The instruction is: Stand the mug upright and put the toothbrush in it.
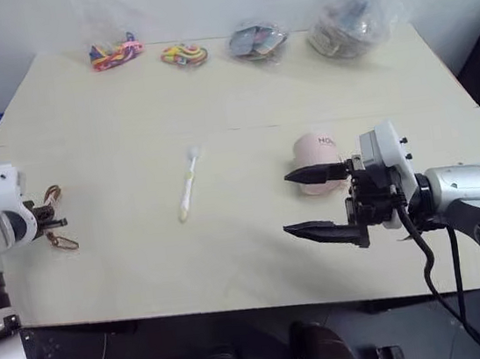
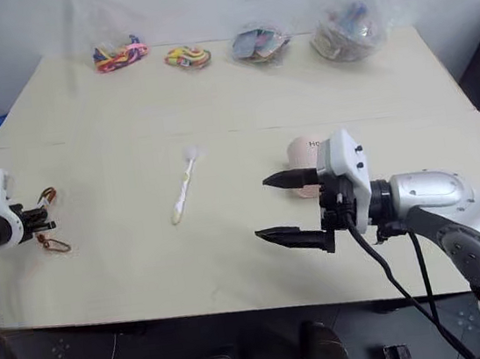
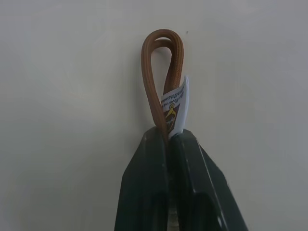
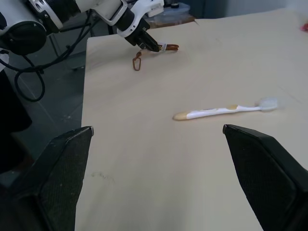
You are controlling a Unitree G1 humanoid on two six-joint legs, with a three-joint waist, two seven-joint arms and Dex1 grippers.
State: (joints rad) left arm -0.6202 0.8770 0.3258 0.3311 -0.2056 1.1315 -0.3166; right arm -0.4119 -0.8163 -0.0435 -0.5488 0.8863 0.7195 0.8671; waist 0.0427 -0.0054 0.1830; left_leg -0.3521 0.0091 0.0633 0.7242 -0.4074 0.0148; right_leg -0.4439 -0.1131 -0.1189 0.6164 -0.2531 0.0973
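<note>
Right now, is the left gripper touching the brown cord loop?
Touching. In the left wrist view, the left gripper has its two fingers shut on the lower end of the brown cord loop and its small paper tag, with no gap visible.

Around the toothbrush [image 1: 188, 185] you have bare table [image 1: 232, 251] on every side, so a gripper can pass from the near edge or either flank. The mug [image 1: 316, 162] lies on its side just behind the right gripper [image 1: 312, 201], whose wide-spread fingers crowd its near side. Four bags [image 1: 248, 42] line the far edge, well apart; a brown cord loop [image 1: 62, 241] sits at the left edge.
</note>
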